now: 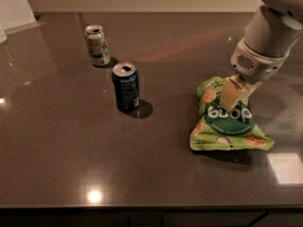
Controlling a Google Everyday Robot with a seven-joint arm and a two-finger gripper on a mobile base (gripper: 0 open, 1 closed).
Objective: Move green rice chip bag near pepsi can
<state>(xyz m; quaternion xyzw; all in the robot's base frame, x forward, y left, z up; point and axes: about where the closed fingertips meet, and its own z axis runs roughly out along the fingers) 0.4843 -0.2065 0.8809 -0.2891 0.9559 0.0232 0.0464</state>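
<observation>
The green rice chip bag point(230, 128) lies on the dark countertop at the right, its upper edge raised and crumpled. My gripper point(232, 96) comes down from the upper right and is shut on the bag's upper part; one cream-coloured finger point(230, 92) shows in front of the bag. The pepsi can point(126, 87) stands upright left of the bag, about a bag's width away. It is dark blue with an opened silver top.
A pale silver-and-green can point(97, 45) stands behind and left of the pepsi can. The dark glossy countertop point(71, 150) has its front edge along the bottom. A white object point(14, 6) sits at the far left corner.
</observation>
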